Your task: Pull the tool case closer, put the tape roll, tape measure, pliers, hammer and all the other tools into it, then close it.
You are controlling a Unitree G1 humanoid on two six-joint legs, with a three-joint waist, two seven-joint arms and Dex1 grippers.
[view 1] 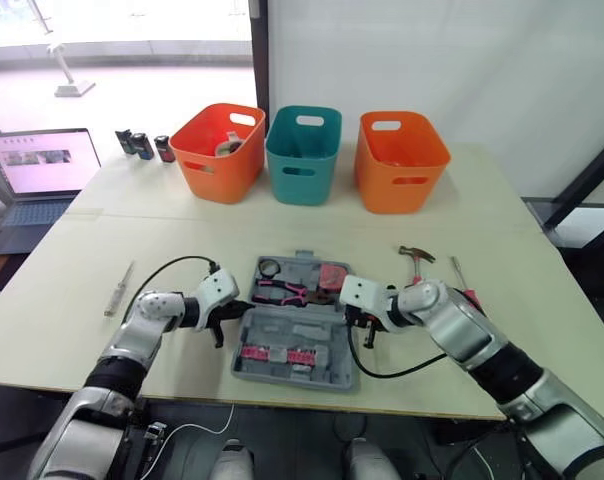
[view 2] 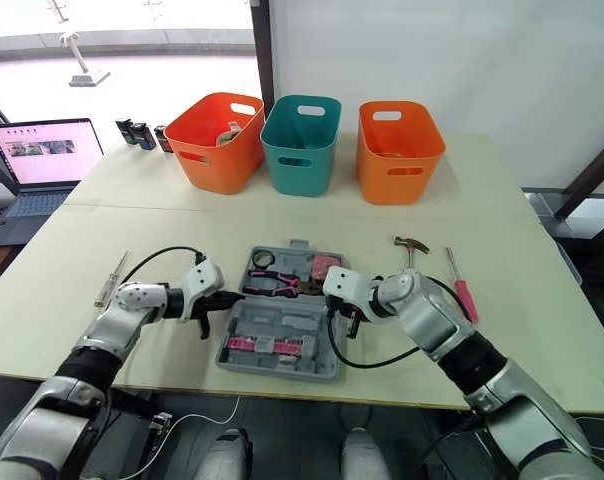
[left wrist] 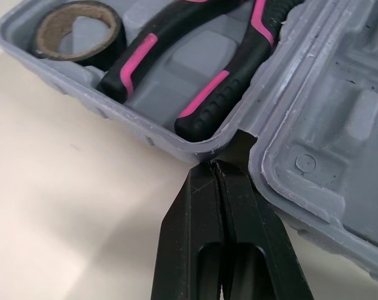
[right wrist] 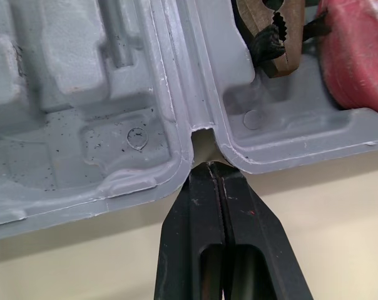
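Observation:
The grey tool case (view 1: 294,328) lies open near the table's front edge. Its far half holds the black tape roll (view 1: 270,268), the pink-and-black pliers (view 1: 282,291) and a pink tape measure (view 1: 333,275). My left gripper (view 1: 222,322) is shut, its tips pressed against the hinge notch on the case's left side (left wrist: 239,140). Shut as well, my right gripper (view 1: 367,325) has its tips at the notch on the right side (right wrist: 201,134). The hammer (view 1: 415,258) and a red-handled screwdriver (view 1: 469,295) lie on the table right of the case.
A slim metal tool (view 1: 119,288) lies on the table at the left. Two orange bins (view 1: 217,150) (view 1: 402,160) and a teal bin (view 1: 302,155) stand in a row at the back. A laptop (view 1: 37,165) and small dark items (view 1: 142,145) sit far left.

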